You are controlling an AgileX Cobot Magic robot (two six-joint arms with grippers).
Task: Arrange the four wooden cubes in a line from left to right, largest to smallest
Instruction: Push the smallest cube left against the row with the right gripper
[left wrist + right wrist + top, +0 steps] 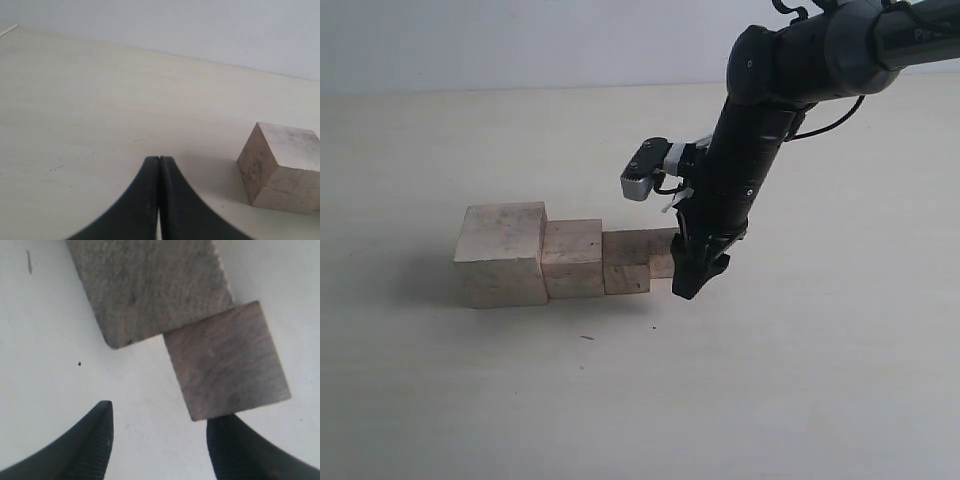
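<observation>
Wooden cubes, four, pale: largest cube [500, 255] at the row's left end, then second cube [572, 258], third cube [625, 262] and smallest cube [661, 265] at the right end. They form one touching row on the table [800, 380], sizes descending left to right. The smallest sits back from the third's near face, meeting it close to a corner. Right gripper [160, 440], one: jaws spread, empty, low by the smallest cube, one fingertip close to its corner. Left gripper [159, 195], one: jaws pressed together, empty, high over bare table, apart from the largest cube. Step judged: last placement, cube released. Next move likely calls for a clean lift clear, or a light nudge squaring the smallest cube.
</observation>
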